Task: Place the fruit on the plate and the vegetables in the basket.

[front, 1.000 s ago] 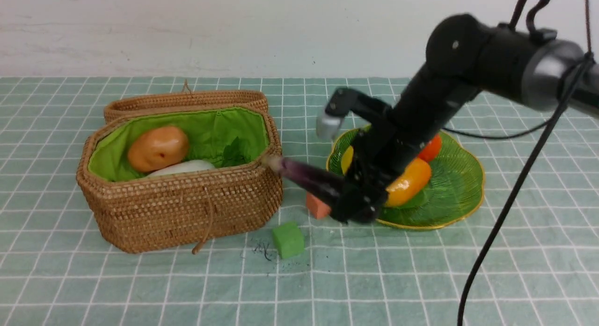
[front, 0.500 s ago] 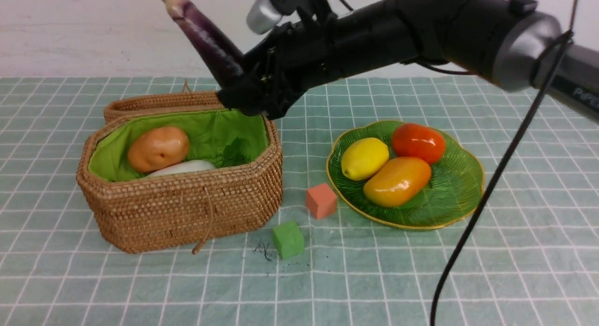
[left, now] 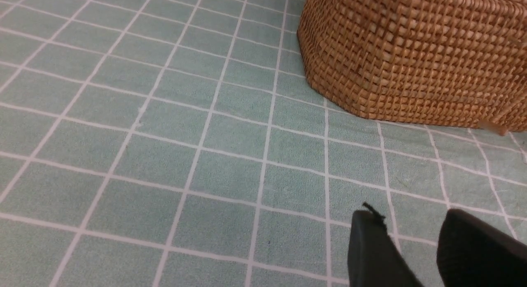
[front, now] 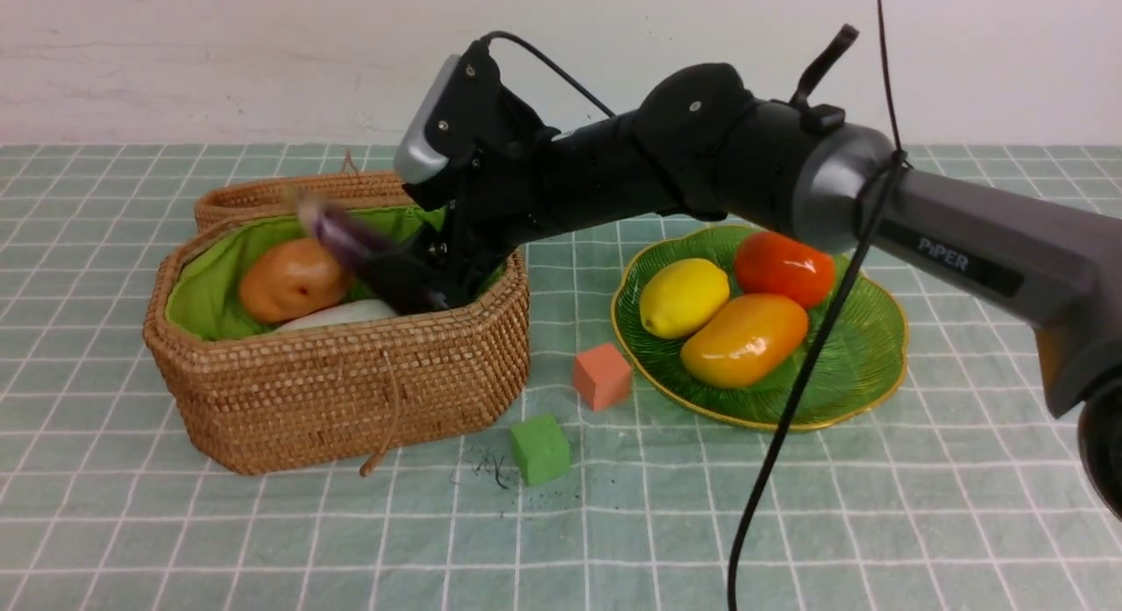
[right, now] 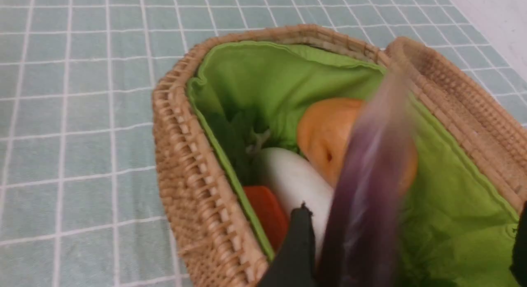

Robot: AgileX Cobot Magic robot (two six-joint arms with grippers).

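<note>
While right tool [front: 429, 273] spreads, eggplant [front: 359, 247] slants across basket [front: 351, 392], tip up-left

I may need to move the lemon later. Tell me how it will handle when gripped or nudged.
The lemon looks glossy and smooth, so it may slip in a pinch. Its rounded shape probably rolls if pushed, though the mango touching it could check that. It looks rigid, probably light.

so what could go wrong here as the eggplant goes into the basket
1. The eggplant is blurred, slanting over the potato between the spread jaws of the right pincer; it may bounce or end up propped on the rim.
2. The basket already holds the potato and radish, so the long eggplant may not lie flat.
3. The right pincer sits up near the rim, so pulling out could snag the green lining.
</note>
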